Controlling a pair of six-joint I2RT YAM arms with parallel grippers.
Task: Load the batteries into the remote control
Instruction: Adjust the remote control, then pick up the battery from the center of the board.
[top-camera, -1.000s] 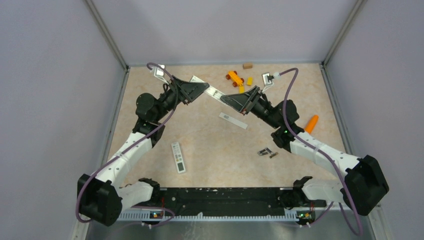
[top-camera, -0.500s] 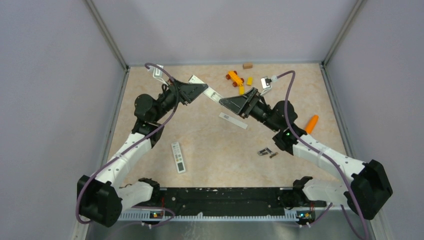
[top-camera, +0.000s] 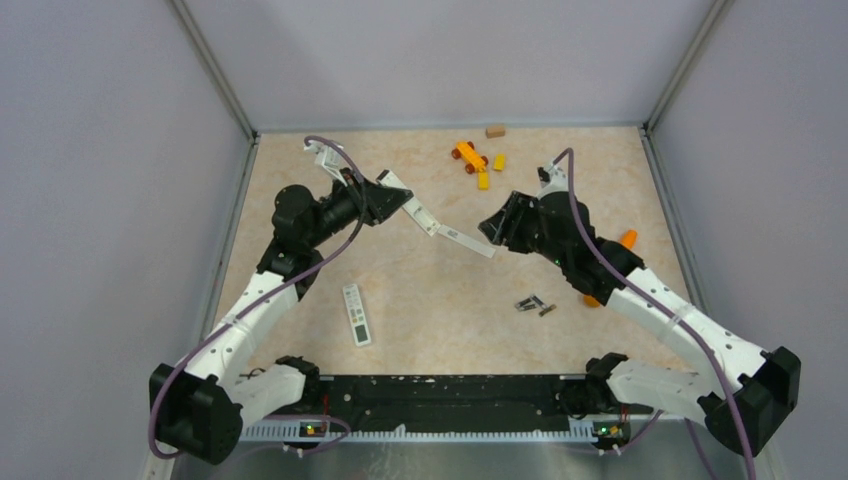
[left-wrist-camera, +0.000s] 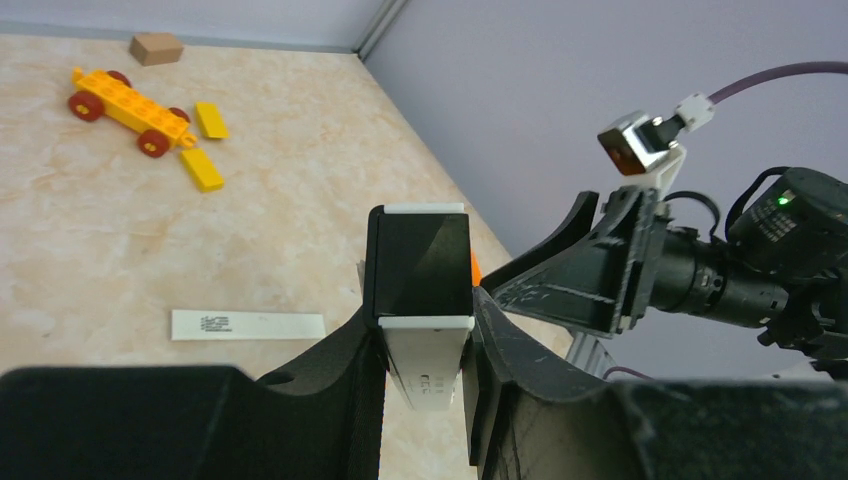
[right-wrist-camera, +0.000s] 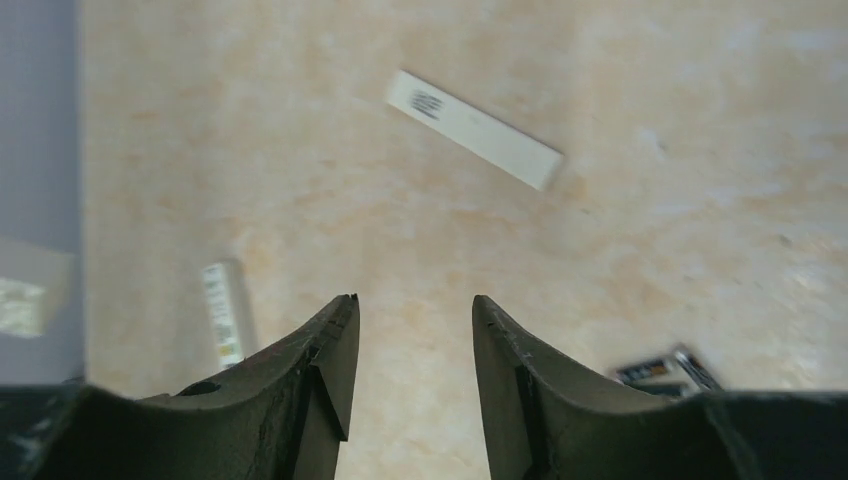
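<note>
The left gripper (top-camera: 400, 203) is pinching the remote control (top-camera: 428, 222), its long axis slanting toward the right gripper (right-wrist-camera: 412, 305). That gripper is hovering spread and empty. The batteries (top-camera: 535, 303) are lying on the table below it, nearer the right arm.

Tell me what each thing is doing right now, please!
remote control: gripped, back open, slot looks empty.
back cover: off, lying flat on the table.
batteries: loose on the table, not loaded.
left pincer: shut on the remote control.
right pincer: open, holding nothing.
</note>
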